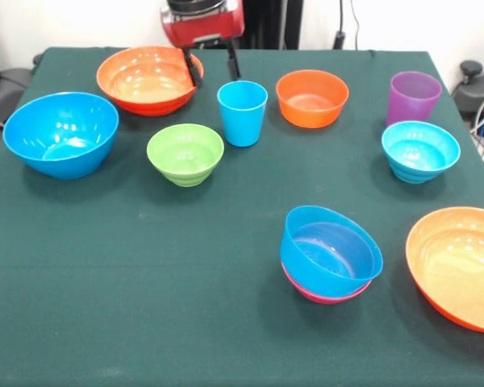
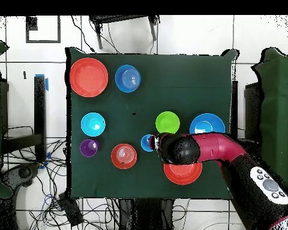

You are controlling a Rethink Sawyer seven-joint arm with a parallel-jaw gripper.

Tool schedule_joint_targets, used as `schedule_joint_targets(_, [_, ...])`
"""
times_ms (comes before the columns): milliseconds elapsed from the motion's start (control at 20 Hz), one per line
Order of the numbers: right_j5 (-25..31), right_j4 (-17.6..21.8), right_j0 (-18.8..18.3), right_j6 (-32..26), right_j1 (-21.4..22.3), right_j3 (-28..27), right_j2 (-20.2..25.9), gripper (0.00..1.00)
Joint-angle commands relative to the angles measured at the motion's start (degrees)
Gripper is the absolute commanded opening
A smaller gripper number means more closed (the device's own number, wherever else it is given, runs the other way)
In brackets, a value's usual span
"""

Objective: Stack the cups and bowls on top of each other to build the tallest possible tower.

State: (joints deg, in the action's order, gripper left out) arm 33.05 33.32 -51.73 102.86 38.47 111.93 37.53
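Front view low across the table; overhead straight down.

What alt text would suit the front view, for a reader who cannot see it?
Eight bowls and two cups stand on a green table; a blue bowl sits tilted in a pink bowl. The open claw hangs near a large orange bowl, beside the light blue cup.

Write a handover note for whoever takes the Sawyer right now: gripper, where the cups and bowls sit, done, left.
Gripper: open, empty, near the far large orange bowl, beside the light blue cup.
Done: the tower is only a blue bowl nested, tilted, in a pink bowl near the front edge.
Loose: large blue bowl, green bowl, small orange bowl, purple cup, cyan bowl, second large orange bowl.
Left: everything loose still needs stacking; the light blue cup looks like the next pick.
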Motion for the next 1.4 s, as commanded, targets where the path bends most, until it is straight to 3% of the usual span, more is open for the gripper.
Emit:
schedule_joint_targets(50, [-1.7, 3.3, 3.3, -3.4, 1.6, 5.1, 2.2, 1.0])
schedule_joint_targets(150, [-9.0, 8.4, 6.2, 0.4, 2.0, 3.3, -0.8, 1.0])
schedule_joint_targets(350, [-16.0, 12.6, 9.5, 4.2, 0.6, 0.2, -5.0, 1.0])
schedule_joint_targets(550, [-20.9, 13.3, 11.9, 6.7, 0.6, -1.3, -8.5, 1.0])
schedule_joint_targets(750, [-23.4, 11.7, 12.1, 6.1, -1.0, -1.6, -9.6, 1.0])
schedule_joint_targets(1000, [-20.9, 9.4, 9.1, 1.8, 2.2, 0.0, -7.3, 1.0])
schedule_joint_targets(1150, [-18.3, 7.9, 6.1, -0.6, 0.2, -0.6, -4.6, 1.0])
schedule_joint_targets(1300, [-13.2, 6.4, 5.5, -2.5, -2.2, -1.6, -5.1, 1.0])
schedule_joint_targets(1400, [-12.5, 6.8, 5.7, -2.7, -1.2, -1.4, -5.7, 1.0])
